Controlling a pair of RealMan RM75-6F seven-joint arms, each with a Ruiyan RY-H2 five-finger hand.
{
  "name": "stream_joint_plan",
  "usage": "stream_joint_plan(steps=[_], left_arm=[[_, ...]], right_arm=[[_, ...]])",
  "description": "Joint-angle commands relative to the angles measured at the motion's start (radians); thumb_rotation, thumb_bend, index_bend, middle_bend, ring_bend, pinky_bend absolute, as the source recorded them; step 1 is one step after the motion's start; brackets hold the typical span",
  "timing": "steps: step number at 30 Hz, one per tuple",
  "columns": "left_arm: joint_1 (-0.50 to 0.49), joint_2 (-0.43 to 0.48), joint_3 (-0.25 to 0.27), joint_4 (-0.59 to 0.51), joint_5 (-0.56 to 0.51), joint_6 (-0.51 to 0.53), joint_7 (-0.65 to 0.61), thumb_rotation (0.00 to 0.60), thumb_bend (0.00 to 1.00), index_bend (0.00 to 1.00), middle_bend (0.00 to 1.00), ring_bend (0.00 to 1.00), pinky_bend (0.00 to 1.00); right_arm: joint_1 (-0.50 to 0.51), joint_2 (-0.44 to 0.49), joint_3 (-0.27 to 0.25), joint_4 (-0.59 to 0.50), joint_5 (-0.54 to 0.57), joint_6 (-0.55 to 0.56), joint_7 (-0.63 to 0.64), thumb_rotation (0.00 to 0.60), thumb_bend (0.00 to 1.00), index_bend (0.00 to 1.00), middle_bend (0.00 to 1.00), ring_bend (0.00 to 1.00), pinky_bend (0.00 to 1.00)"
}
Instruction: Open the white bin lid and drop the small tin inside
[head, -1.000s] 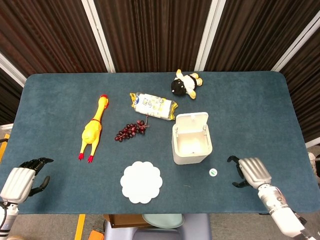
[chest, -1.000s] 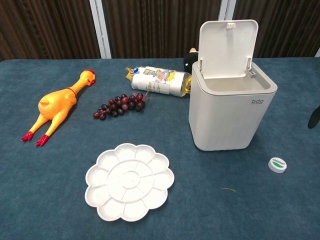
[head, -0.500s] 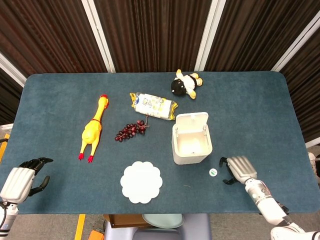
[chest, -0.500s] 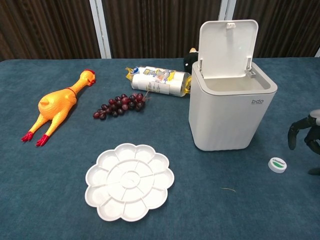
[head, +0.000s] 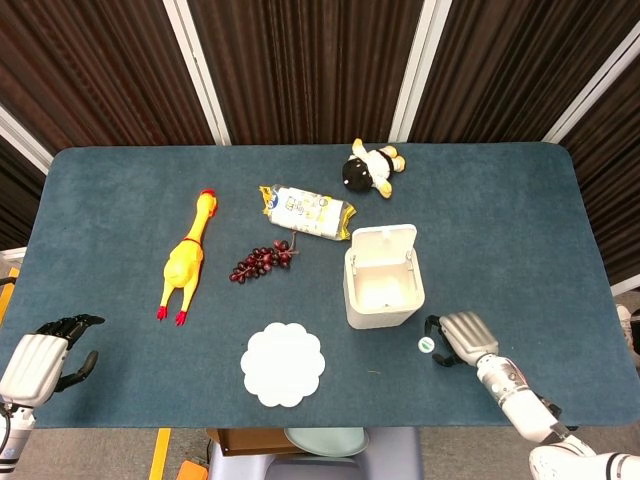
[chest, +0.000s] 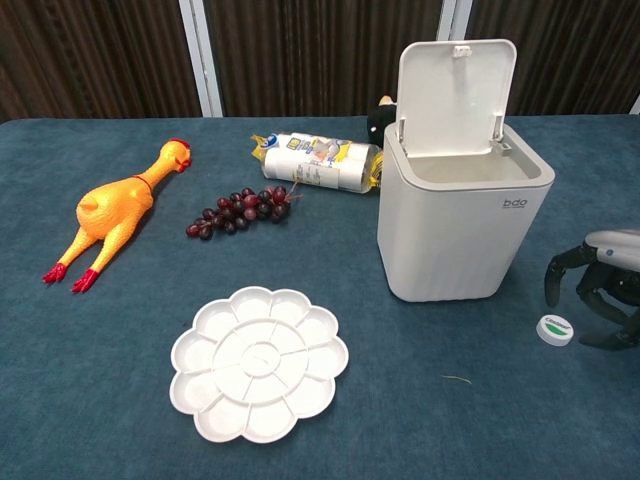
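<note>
The white bin (head: 383, 290) (chest: 464, 222) stands right of the table's middle with its lid (chest: 456, 95) swung up and open. The small tin (head: 426, 345) (chest: 555, 329), white with a green label, lies on the blue cloth just right of the bin's front. My right hand (head: 458, 336) (chest: 601, 283) is down at the table just right of the tin, fingers curled down and apart around it, holding nothing. My left hand (head: 42, 356) hovers at the table's front left corner, fingers loosely curled and empty.
A white flower-shaped palette (head: 283, 364) (chest: 259, 361) lies left of the tin. Purple grapes (head: 261, 262), a yellow rubber chicken (head: 185, 259), a wrapped packet (head: 306, 211) and a plush toy (head: 371, 167) lie farther back.
My right hand has slid left along the front of the table and down, to just right of the tin. The left hand, bin and tin have not moved.
</note>
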Motion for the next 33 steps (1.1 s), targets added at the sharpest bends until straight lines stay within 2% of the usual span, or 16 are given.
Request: stream_joint_plan(steps=[1,16,33], left_arm=[[0.001,0.0,0.0,0.0,-0.001,0.001,-0.001,0.6,0.44,0.28,0.31,0.33,0.43],[0.001,0.0,-0.001,0.001,-0.001,0.002,-0.005,0.6,0.44,0.29,0.31,0.33,0.43],[0.002,0.003,-0.002,-0.001,0.002,0.008,-0.007,0.6,0.44,0.29,0.31,0.33,0.43]], right_arm=[[0.002,-0.005,0.0,0.007,0.001,-0.002,0.001,0.6,0.36,0.52,0.87,0.94,0.88],[0.015,-0.033,-0.002,0.037,0.011,-0.021,0.007,0.6,0.36,0.52,0.87,0.94,0.88],[0.013,-0.065,-0.006,0.071,0.011,-0.008,0.0,0.6,0.37,0.58,0.87,0.94,0.88]])
